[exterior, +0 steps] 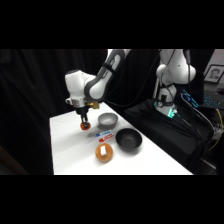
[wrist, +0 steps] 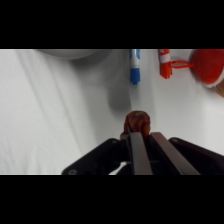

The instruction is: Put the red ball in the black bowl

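Down near the far left of the white bench [exterior: 70,150], the tool [exterior: 84,123] is closed narrowly around the red ball [exterior: 84,126], a small, lumpy red-orange sphere. In the wrist view the ball [wrist: 137,122] sits pinched at the tips of the two dark fingers [wrist: 136,150], which run close together up from the bottom edge, with a soft grey shadow on the bench beyond it. Whether the ball touches the bench or hangs just above it cannot be told.

The black bowl [exterior: 128,140] is round, matte and deep, well apart from the ball toward the bench's right edge. A smaller grey bowl [exterior: 107,119] with a dull metallic sheen stands behind it, just beside the tool. Between the bowls lie two thin markers, one blue and one red. Nearer the camera rests a larger orange-brown round object [exterior: 104,152] bearing a white label.

The white arm [exterior: 97,80] bends at its elbow over the bench, its wrist pointing straight down.
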